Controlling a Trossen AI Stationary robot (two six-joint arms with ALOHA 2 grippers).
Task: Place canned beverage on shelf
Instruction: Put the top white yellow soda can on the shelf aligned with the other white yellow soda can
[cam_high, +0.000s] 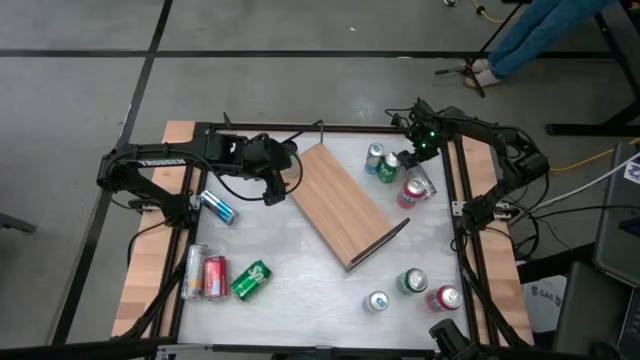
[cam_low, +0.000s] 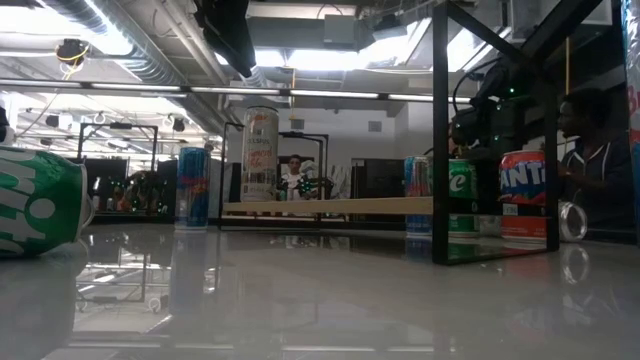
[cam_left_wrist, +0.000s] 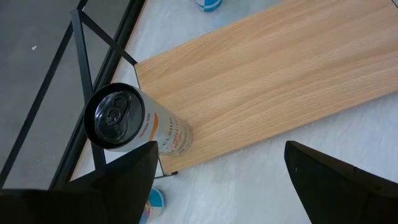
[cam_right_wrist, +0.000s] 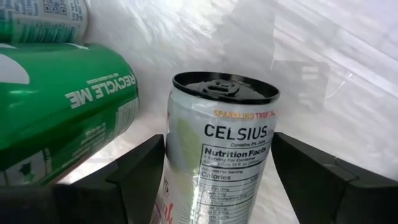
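Careful: left gripper (cam_left_wrist: 217, 180) jaws open above white can (cam_left_wrist: 134, 124) standing at shelf (cam_left_wrist: 280, 81) end; right gripper (cam_right_wrist: 217, 180) jaws closed on Celsius can (cam_right_wrist: 221, 149), gripping it. You risk toppling the white can.

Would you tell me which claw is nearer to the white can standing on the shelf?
Left. The left claw is open just above the white can at the shelf end; the right claw grips a Celsius can across the table.
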